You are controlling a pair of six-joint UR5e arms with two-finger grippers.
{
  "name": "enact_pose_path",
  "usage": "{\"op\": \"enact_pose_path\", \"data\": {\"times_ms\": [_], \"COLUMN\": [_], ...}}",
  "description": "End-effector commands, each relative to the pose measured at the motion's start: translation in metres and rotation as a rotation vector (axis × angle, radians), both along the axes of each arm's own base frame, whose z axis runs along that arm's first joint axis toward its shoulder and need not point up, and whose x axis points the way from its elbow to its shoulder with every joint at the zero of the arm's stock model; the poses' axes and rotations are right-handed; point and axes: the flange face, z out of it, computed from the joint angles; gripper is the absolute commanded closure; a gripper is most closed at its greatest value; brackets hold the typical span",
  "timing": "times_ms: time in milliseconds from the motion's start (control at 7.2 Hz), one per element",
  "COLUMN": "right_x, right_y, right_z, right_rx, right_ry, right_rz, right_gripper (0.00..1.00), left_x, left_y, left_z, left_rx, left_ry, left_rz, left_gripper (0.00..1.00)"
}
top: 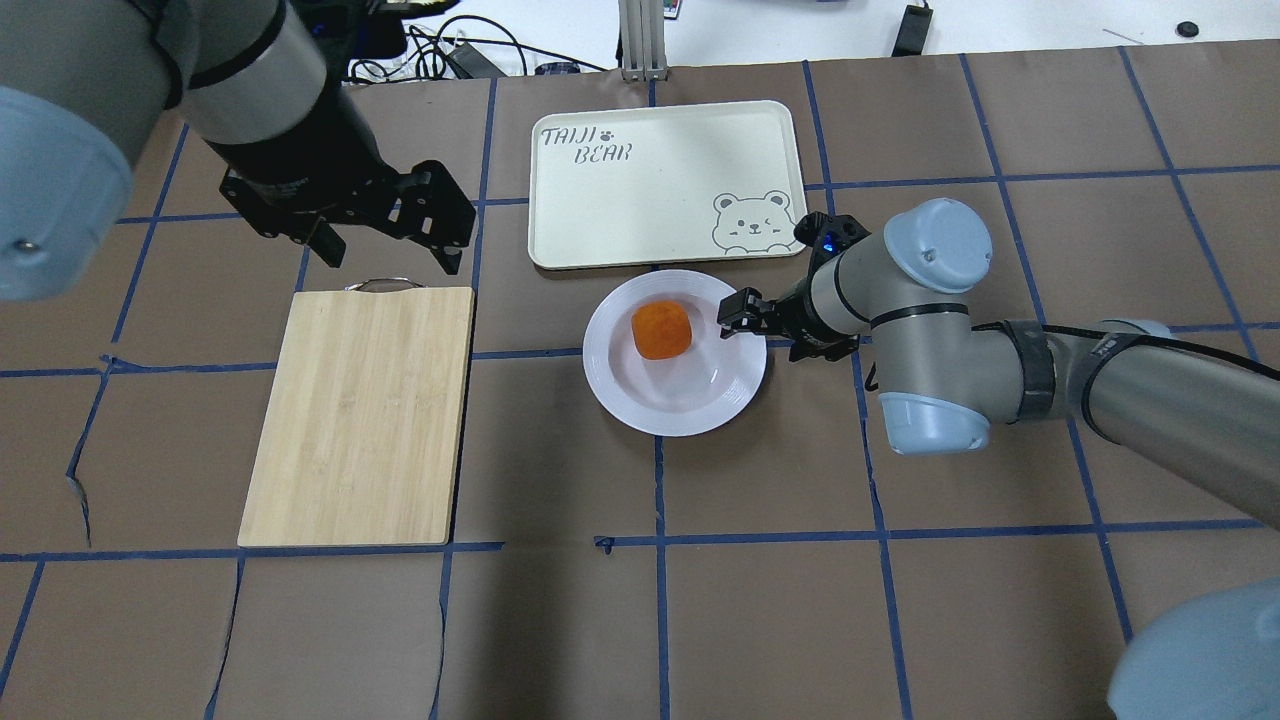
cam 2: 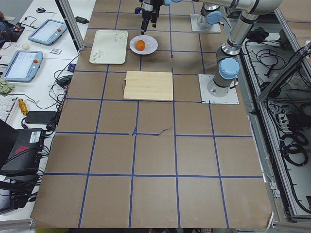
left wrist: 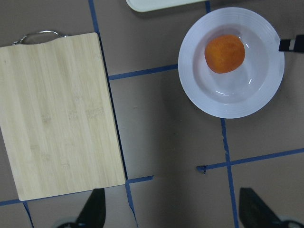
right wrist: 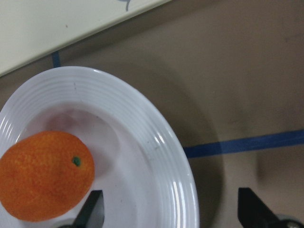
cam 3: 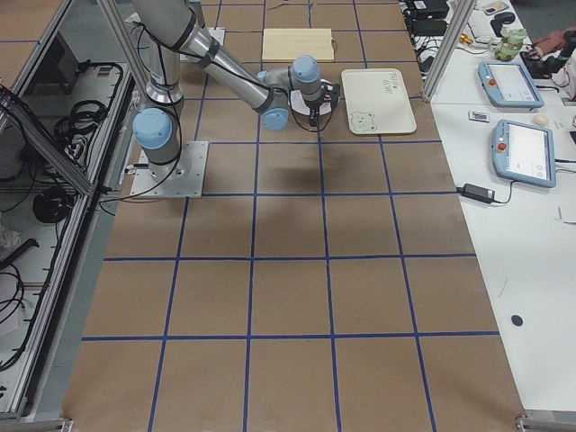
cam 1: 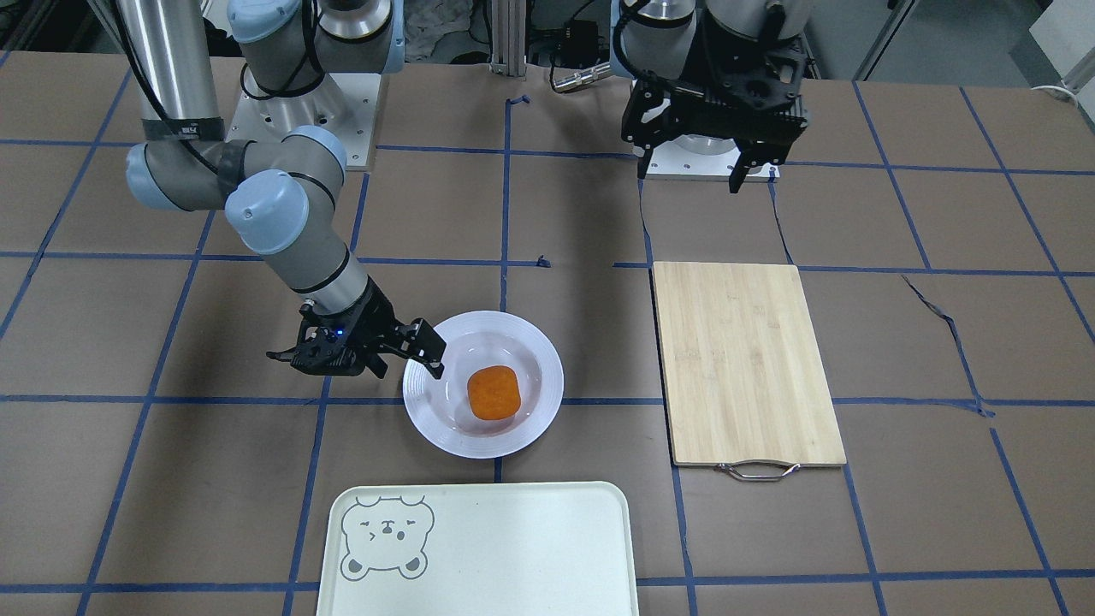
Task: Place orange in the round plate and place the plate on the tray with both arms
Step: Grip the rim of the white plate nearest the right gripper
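The orange (cam 1: 494, 393) (top: 661, 329) lies in the sunken centre of the round white plate (cam 1: 537, 352) (top: 620, 390), which rests on the table just short of the tray (cam 1: 513, 547) (top: 650, 190). My right gripper (cam 1: 409, 355) (top: 770, 330) is low at the plate's edge and open. In the right wrist view the ridged rim (right wrist: 161, 142) passes between its fingertips (right wrist: 92, 211). My left gripper (cam 1: 689, 171) (top: 390, 245) hangs high and open over bare table beside the board, holding nothing.
A bamboo cutting board (cam 1: 744, 359) (top: 360, 410) with a metal handle lies on the left arm's side of the plate. Brown table paper with blue tape lines surrounds everything. Tablets and cables sit on the side benches (cam 2: 29, 58).
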Motion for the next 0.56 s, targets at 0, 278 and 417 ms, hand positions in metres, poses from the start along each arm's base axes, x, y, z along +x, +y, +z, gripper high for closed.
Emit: {"op": "enact_pose_path", "data": {"times_ms": [0, 278, 417], "right_x": [0.012, 0.012, 0.015], "right_y": [0.007, 0.013, 0.015], "right_z": [-0.012, -0.022, -0.022], "right_rx": [0.032, 0.055, 0.066], "right_ry": [0.0, -0.006, -0.047], "right_rz": [0.01, 0.01, 0.011], "right_gripper": [0.04, 0.04, 0.05], "left_x": [0.011, 0.011, 0.013], "left_y": [-0.009, -0.007, -0.007], "left_z": [0.013, 0.014, 0.012], "left_rx": [-0.01, -0.011, -0.007], "left_ry": [-0.005, -0.005, -0.003], "left_rz": [0.017, 0.005, 0.006], "left_gripper": [0.0, 0.0, 0.0]}}
